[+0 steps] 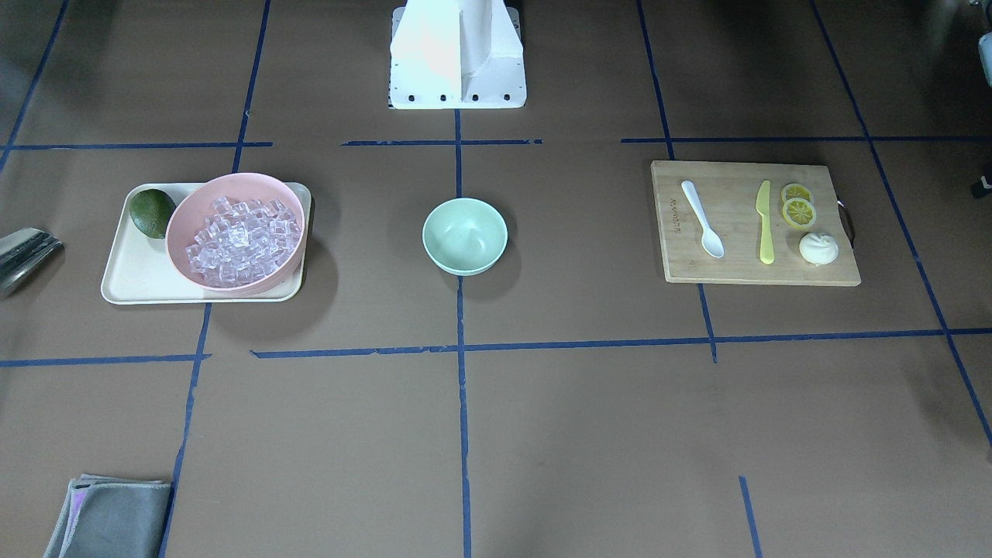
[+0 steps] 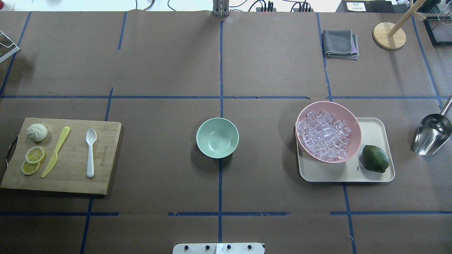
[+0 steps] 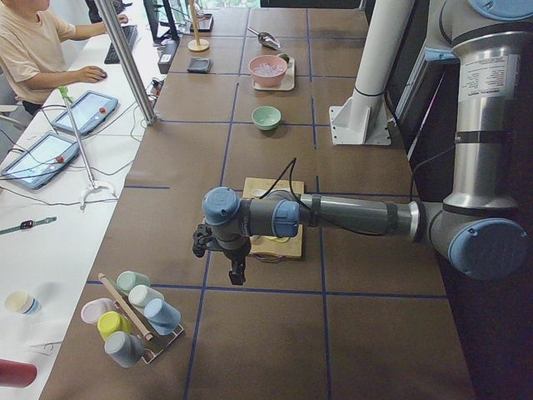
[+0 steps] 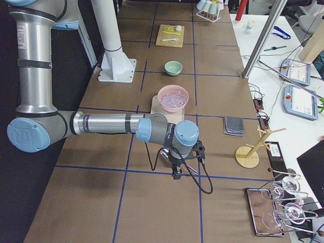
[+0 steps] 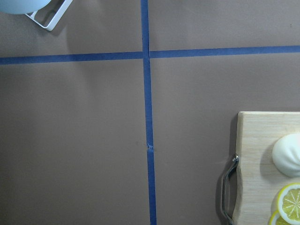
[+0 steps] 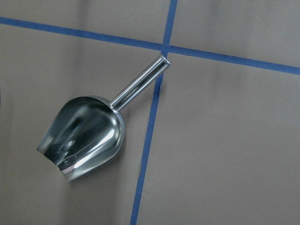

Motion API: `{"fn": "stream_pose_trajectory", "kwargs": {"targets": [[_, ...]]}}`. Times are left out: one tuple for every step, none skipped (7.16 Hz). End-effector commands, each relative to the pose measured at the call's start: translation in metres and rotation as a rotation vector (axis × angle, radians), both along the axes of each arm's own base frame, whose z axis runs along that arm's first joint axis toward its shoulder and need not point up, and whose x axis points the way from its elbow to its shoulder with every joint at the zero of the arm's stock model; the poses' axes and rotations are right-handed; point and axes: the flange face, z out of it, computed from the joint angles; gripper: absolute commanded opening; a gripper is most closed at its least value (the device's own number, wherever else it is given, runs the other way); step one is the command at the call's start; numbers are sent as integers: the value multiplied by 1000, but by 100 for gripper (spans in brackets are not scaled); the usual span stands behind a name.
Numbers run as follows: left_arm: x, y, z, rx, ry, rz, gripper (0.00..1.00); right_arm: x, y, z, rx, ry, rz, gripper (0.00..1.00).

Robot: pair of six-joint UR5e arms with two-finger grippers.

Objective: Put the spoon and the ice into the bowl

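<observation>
the spoon [image 2: 90,152] lies flat on the wooden cutting board [image 2: 70,180] on my left side. its long axis runs toward and away from the robot, scoop at the far end. a yellow-green knife [image 2: 55,151] lies beside it, apart from it. the bowl [image 2: 217,137] sits at the table's middle, showing only its smooth inside. the ice [image 2: 323,135] is heaped in a pink bowl [image 2: 354,123] on a cream tray [image 2: 374,130], with a lime [image 2: 375,158] beside it.

the left gripper [image 3: 236,273] hangs over bare table just off the board's handle end, so the spoon is across the board from it. the right gripper [image 4: 176,174] hangs above a metal scoop [image 2: 432,134], out past the tray and well apart from the ice. i cannot tell whether either gripper's fingers are parted or closed.
</observation>
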Motion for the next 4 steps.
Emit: {"fn": "stream_pose_trajectory", "kwargs": {"targets": [[0, 0, -4, -8, 4, -1, 100, -1, 1, 2, -7, 0, 1, 99], [0, 1, -14, 8, -4, 1, 100, -1, 2, 3, -8, -1, 1, 99], [0, 5, -14, 8, 4, 2, 100, -1, 2, 3, -8, -3, 1, 99], [4, 2, -14, 11, 4, 9, 100, -1, 2, 2, -8, -4, 2, 99]]}}
